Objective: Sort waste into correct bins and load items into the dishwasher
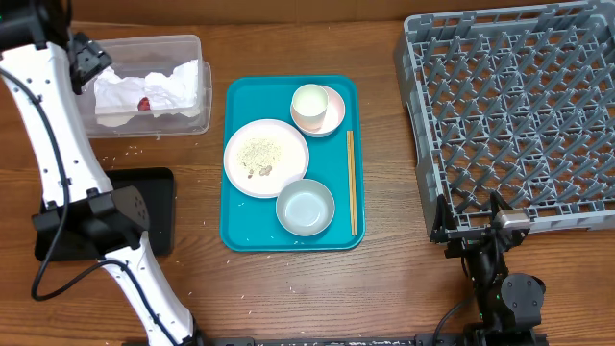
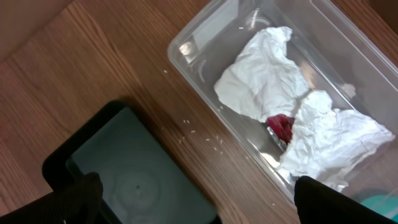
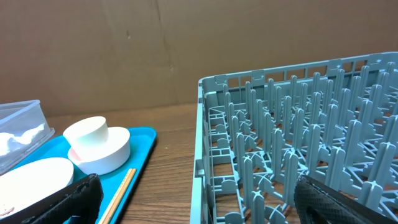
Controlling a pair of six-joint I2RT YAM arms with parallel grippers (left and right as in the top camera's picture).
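Note:
The clear tub [image 1: 144, 82] at the back left holds a crumpled white napkin [image 2: 267, 74] and a red sachet [image 2: 281, 127]. My left gripper [image 2: 196, 202] hangs open and empty above the tub's near edge and the black tray [image 2: 137, 180]. On the teal tray [image 1: 240, 231] sit a white plate [image 1: 266, 157] with rice scraps, a white cup [image 1: 309, 104] on a pink saucer [image 1: 333, 113], a pale bowl [image 1: 305, 207] and chopsticks [image 1: 351, 183]. The grey dish rack [image 1: 519, 115] fills the right side. My right gripper [image 3: 199, 202] is open and empty at the rack's front left corner.
Loose rice grains [image 2: 199, 137] lie on the wood between the tub and the black tray. A brown cardboard wall [image 3: 124, 50] backs the table. Bare wood runs between the teal tray and the rack.

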